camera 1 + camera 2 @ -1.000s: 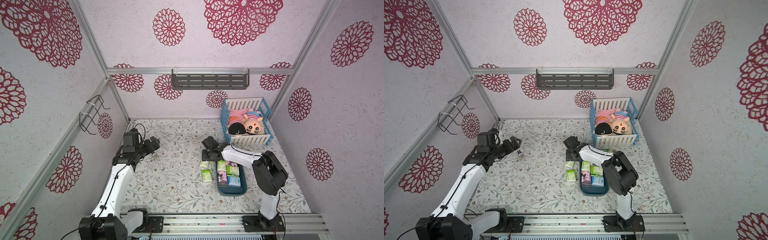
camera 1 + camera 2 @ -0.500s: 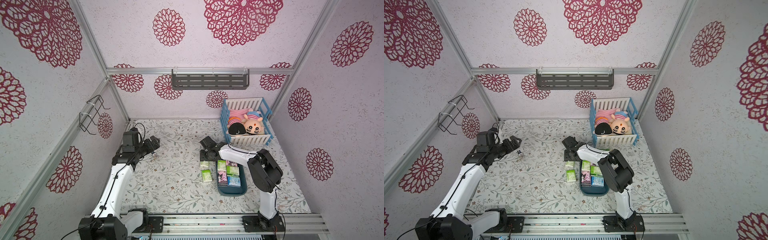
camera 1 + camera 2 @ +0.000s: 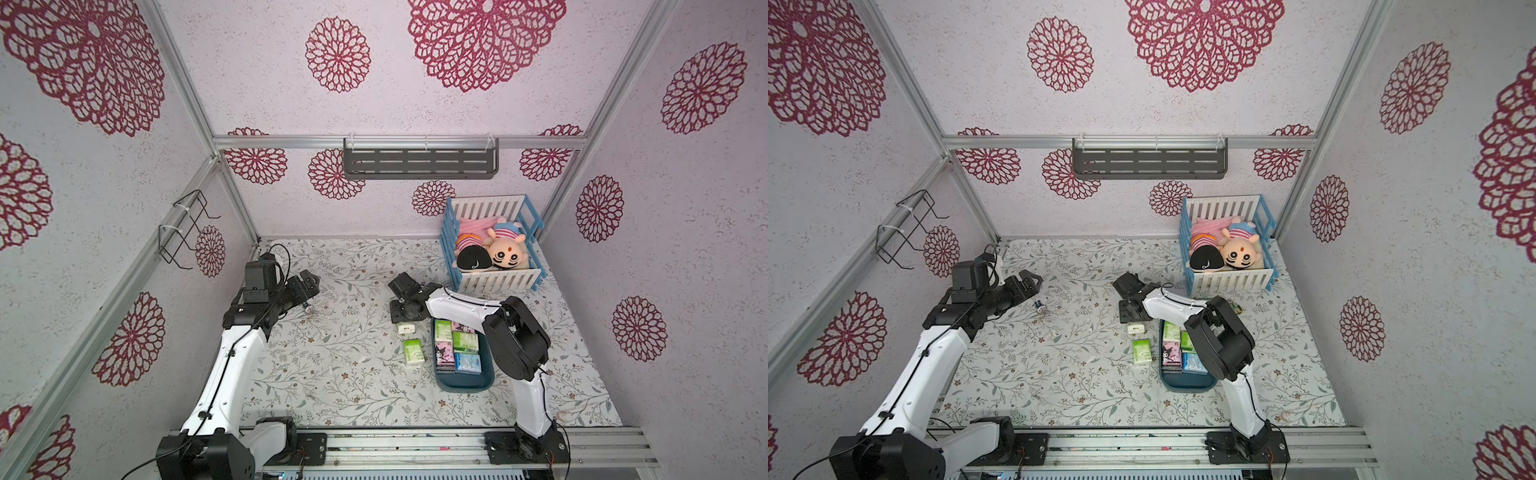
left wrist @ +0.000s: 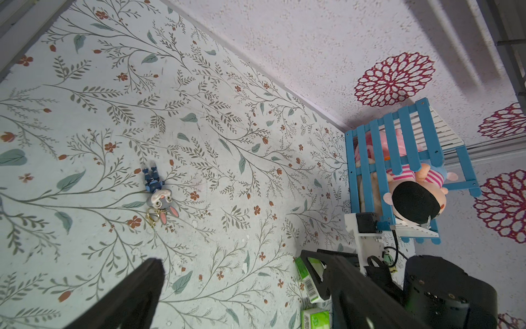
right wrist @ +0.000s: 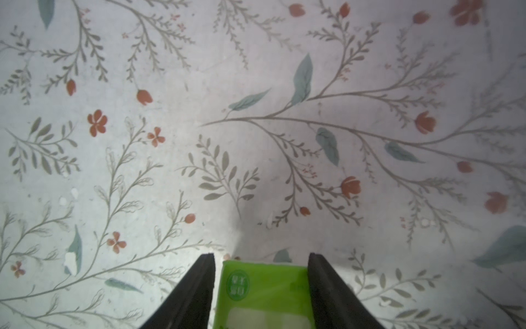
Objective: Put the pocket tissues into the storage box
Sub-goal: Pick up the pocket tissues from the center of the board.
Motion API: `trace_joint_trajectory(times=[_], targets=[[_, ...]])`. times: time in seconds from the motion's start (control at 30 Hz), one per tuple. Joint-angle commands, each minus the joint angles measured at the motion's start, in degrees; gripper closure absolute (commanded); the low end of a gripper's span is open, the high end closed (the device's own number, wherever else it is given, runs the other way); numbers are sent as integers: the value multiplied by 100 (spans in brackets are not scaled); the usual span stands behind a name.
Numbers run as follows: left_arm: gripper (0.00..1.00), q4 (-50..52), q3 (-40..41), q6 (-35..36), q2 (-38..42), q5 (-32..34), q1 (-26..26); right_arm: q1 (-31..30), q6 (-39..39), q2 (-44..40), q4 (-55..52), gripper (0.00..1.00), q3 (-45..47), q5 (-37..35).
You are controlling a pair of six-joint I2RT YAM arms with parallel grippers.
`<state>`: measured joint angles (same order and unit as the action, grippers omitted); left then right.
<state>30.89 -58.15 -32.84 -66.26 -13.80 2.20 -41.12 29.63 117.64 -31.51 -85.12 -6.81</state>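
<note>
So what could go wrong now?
The right tool straddles a green pack with a sliver of gap on one side, so closing might shove it or pinch it crooked. A second green pack lies close by and could get bumped. The storage box looks nearly full, so this pack may land on top of others.

Tissue packs (image 5: 264, 293) look like shiny plastic wrap, box (image 3: 461, 384) is smooth plastic, walls (image 3: 415, 104) rough, dolls (image 3: 505, 255) plush cloth.
</note>
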Motion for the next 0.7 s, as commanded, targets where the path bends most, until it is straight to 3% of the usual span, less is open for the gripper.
trace_joint_trajectory(times=[0.0, 0.33, 0.67], targets=[[3, 38, -83, 118, 58, 103, 46, -36, -47, -298, -148, 40, -127, -260], [3, 171, -113, 79, 204, 132, 44, -45, -233, -479, -444, 39, 22, -279], [3, 706, -143, -66, 1040, 357, 45, -104, -76, -988, -150, 38, 529, -532]])
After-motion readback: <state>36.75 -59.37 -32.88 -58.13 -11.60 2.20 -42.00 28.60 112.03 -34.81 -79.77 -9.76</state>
